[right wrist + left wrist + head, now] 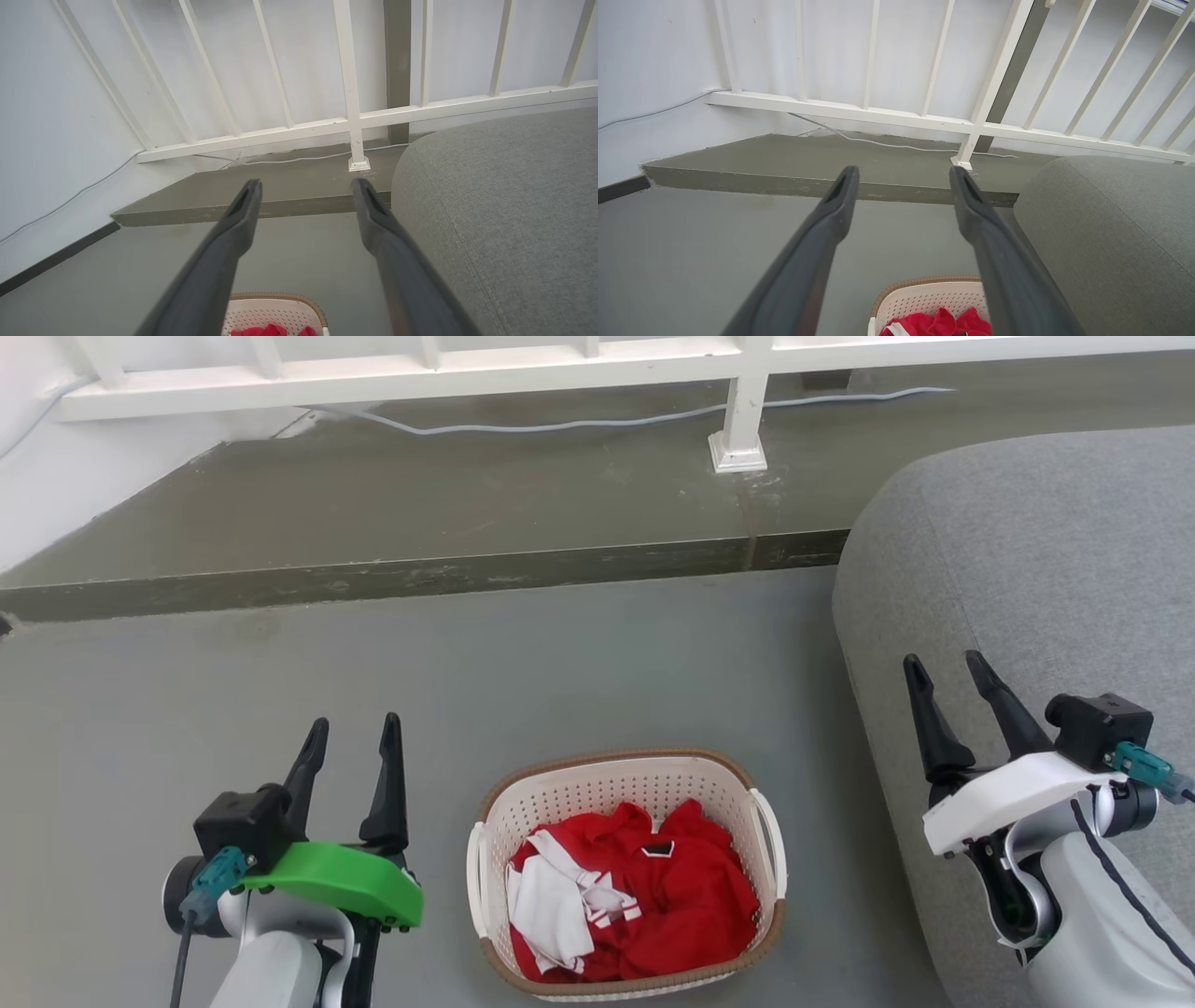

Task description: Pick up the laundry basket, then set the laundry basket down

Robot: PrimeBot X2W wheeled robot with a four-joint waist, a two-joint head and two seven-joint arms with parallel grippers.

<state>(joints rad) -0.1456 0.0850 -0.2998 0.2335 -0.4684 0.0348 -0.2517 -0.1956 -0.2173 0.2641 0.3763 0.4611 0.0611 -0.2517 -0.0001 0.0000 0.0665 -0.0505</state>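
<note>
The laundry basket (597, 795) is sitting upright on the grey floor (467, 653), between the two grippers and touching neither. It is holding red and white clothes (653, 887). The left gripper (356, 721) is hovering near the basket's left side, its fingers spread apart and gripping nothing. The right gripper (943, 659) is hanging over the edge of the grey sofa (1027, 569), apart from the basket, its fingers likewise spread and empty. Both wrist views are showing the basket's far rim below the parted fingers. A white railing (738, 392) is standing on a raised step (420, 504) beyond.
</note>
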